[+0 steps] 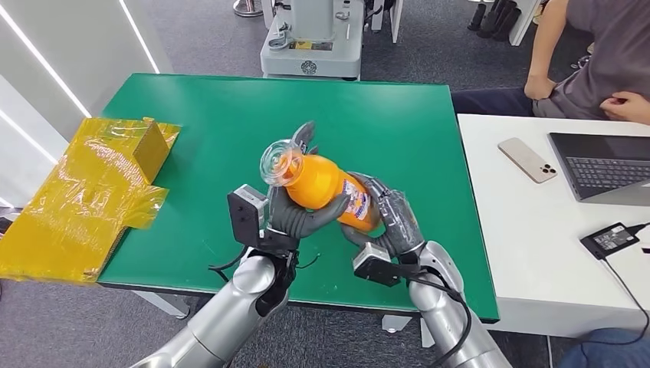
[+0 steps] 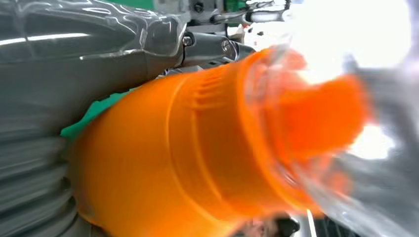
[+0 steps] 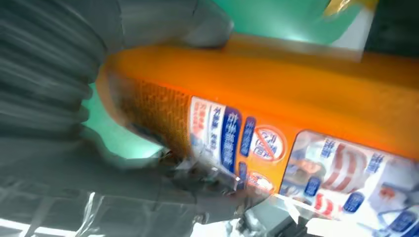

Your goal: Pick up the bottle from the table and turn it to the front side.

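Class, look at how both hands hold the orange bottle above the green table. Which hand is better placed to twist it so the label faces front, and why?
Probably the right. The right hand grips the bottle at its labelled base end, where the body is widest, so it can likely roll it. The left hand cradles the neck end near the clear cap and suits steadying.

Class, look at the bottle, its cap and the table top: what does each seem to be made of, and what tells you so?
Bottle: likely glossy orange plastic, with moulded ridges and a printed label. Cap: probably clear plastic; the orange shows through it. Table top: a matt green surface, perhaps a mat or laminate; material unclear.
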